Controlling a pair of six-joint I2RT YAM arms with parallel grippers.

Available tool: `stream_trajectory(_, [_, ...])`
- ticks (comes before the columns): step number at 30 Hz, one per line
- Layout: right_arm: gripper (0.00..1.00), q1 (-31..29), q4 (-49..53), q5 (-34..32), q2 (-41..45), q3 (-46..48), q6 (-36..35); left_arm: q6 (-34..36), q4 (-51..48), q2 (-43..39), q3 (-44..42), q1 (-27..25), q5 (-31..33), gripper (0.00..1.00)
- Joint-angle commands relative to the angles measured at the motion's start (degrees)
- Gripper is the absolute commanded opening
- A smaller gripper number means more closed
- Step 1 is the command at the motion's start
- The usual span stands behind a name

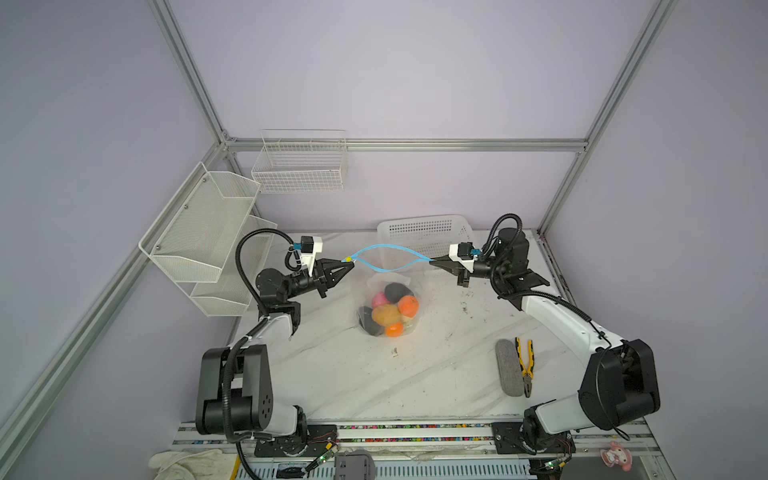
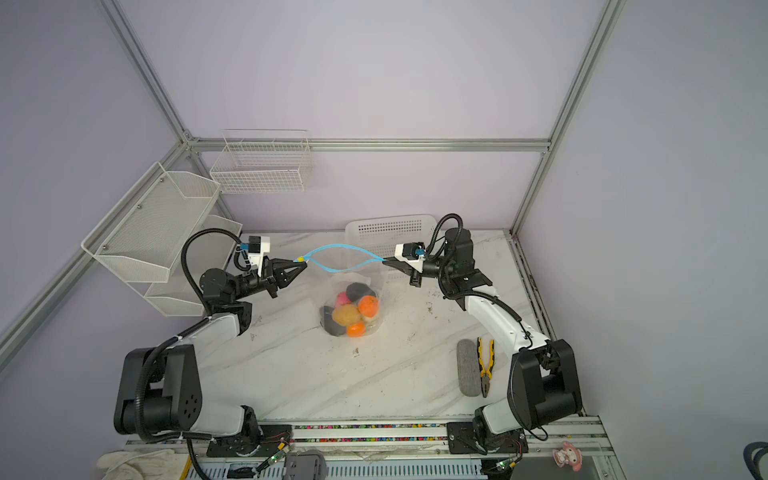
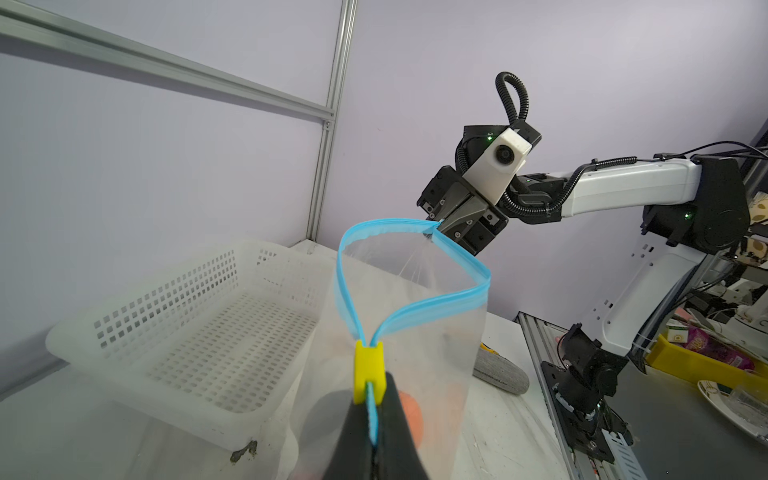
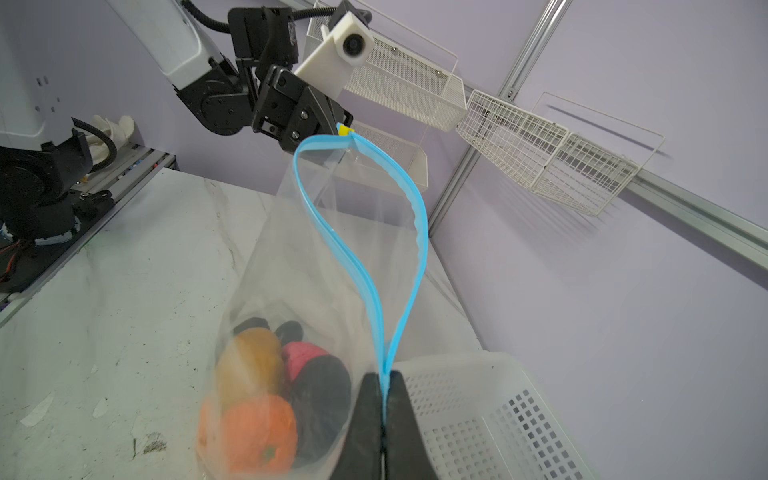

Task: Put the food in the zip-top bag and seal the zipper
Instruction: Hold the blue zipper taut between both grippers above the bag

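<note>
Left fingers (image 3: 351, 436): pinched tight on the thin light-blue zipper (image 1: 386, 247) strip, just behind its small yellow plastic slider (image 3: 369, 368).
Right fingers (image 4: 361, 428): pinched tight on the strip's opposite end.
Bag: the large clear floppy plastic zip-top bag (image 1: 366, 286) hangs between the two grips above the white marbled desk (image 1: 374, 386), in front of the white perforated plastic basket (image 1: 428, 232). Its mouth gapes in a loop.
Food: the toy food (image 1: 389, 314), in orange, black, pink and yellow-brown, is heaped in the bag's bottom. I cannot tell whether that bottom rests on the desk.
Stage: filling looks done, and the seal is not yet made.
Risk, slip: the strip is thin and the load heavy, so stretching or lifting could drag an end free.
Risk, jam: the two tracks bow apart, so the slider may bind if pushed before they are drawn straight.
Risk, spill: if an end drops, the open mouth tips and the food rolls out.
</note>
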State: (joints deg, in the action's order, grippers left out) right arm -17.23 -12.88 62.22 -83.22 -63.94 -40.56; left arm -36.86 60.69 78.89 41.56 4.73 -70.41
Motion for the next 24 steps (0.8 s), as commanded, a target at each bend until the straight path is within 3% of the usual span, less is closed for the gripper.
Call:
stream_trajectory(1, [0.0, 0.52, 2.48, -1.63, 2.49, -2.68, -0.67, 5.83, -10.52, -6.21, -3.07, -0.31, 5.1, 0.0])
stream_trajectory(10, [0.0, 4.4, 8.53, -3.42, 3.96, -4.04, -1.86, 19.02, -35.81, -16.92, -2.02, -0.19, 12.43, 0.0])
stream_trajectory(13, [0.0, 5.45, 9.81, -3.64, 4.27, -4.02, -2.35, 19.2, -36.45, -18.15, -2.21, -0.22, 14.85, 0.0])
stream_trajectory(24, [0.0, 5.73, 16.68, -2.46, 2.56, -5.74, -6.81, 19.18, -35.34, -16.58, 0.47, -3.48, 13.46, 0.0])
